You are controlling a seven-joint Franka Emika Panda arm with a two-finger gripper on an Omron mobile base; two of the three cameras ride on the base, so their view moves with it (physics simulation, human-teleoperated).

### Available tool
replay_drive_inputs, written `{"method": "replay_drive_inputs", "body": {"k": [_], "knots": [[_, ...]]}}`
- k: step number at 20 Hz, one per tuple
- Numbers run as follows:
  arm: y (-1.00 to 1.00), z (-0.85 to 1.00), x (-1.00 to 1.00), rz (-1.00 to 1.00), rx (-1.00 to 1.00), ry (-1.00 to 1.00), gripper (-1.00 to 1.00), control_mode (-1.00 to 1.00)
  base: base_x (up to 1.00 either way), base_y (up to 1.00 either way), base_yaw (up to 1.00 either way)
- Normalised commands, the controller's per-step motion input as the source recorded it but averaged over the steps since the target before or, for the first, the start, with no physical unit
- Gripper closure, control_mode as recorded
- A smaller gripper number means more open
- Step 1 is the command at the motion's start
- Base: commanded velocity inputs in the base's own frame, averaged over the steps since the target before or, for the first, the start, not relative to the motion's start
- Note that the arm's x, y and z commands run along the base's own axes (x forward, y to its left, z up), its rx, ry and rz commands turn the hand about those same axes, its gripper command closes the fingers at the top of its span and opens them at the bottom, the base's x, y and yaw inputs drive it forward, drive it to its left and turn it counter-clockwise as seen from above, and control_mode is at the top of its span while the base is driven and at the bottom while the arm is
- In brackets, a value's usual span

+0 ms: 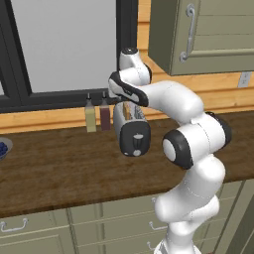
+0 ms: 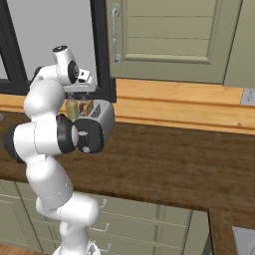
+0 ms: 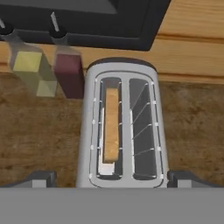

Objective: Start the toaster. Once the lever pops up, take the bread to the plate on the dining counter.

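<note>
You have the hand (image 3: 112, 177) hovering straight above the toaster (image 3: 121, 127), pointing down at its two slots. Its fingertips (image 3: 41, 178) stand spread as wide as they go, one past each long side of the toaster, and they grip nothing and touch nothing.

The bread (image 3: 112, 124) sits on edge in one slot, the one nearer the two bottles; its golden top edge shows between the wire guides. The other slot holds only its wires.

From the left base view you see the toaster (image 1: 131, 129) standing on the dark wood table (image 1: 59, 168), its black end face turned toward the robot. On that face the lever (image 1: 137, 142) is a small pale grey tab well above the round pale dial (image 1: 137, 152). How far down the lever sits you cannot judge from here.

Just beside the toaster, against the wooden wall strip, stand a yellow bottle (image 1: 91, 116) and a dark red bottle (image 1: 105, 114). A blue-filled bowl (image 1: 4, 148) sits at the far left edge of the table, well apart from the toaster.
</note>
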Motion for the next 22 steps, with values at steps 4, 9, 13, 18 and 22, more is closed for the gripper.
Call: {"method": "replay_drive_inputs", "body": {"k": [4,9,13,18,22], "knots": [[0.0,-0.37,0.3,-0.11,0.0,0.01,-1.0,-1.0,0.0,0.0,0.0],[0.0,-0.25,0.08,-0.07,0.0,0.0,-1.0,-1.0,0.0,0.0,0.0],[0.0,-0.34,0.0,-0.07,0.0,0.0,-1.0,-1.0,0.0,0.0,0.0],[0.0,-0.36,0.03,-0.04,0.0,0.0,-1.0,-1.0,0.0,0.0,0.0],[-0.01,-0.24,0.11,0.0,0.0,0.0,-1.0,-1.0,0.0,0.0,0.0]]}}
